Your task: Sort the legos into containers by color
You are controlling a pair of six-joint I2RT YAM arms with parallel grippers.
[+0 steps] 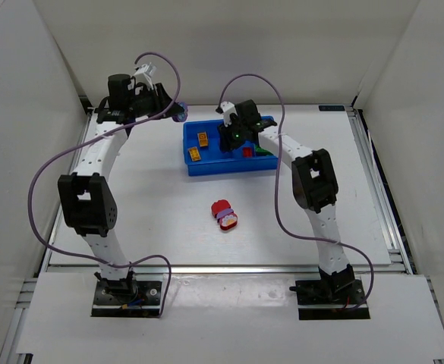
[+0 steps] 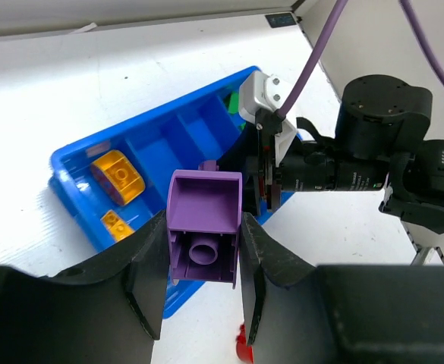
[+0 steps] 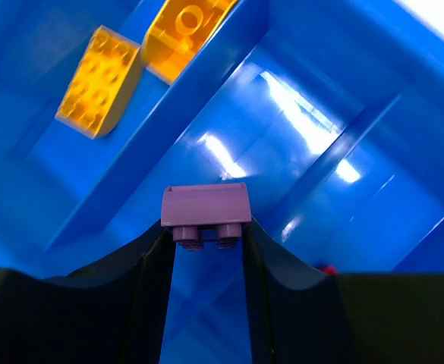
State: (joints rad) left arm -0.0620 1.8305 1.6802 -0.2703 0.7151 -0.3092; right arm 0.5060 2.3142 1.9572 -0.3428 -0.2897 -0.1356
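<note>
My left gripper is shut on a purple lego, hollow underside facing the camera, held above the table just left of the blue tray. From above, this gripper hangs off the tray's far left corner. My right gripper is shut on a pale purple lego, studs toward the camera, over a middle compartment of the tray. Two orange legos lie in the left compartment. A red lego and a green lego lie in the right compartments.
A red lego and a purple-and-red piece lie together on the white table in front of the tray. White walls enclose the table on three sides. The right arm reaches over the tray's right half.
</note>
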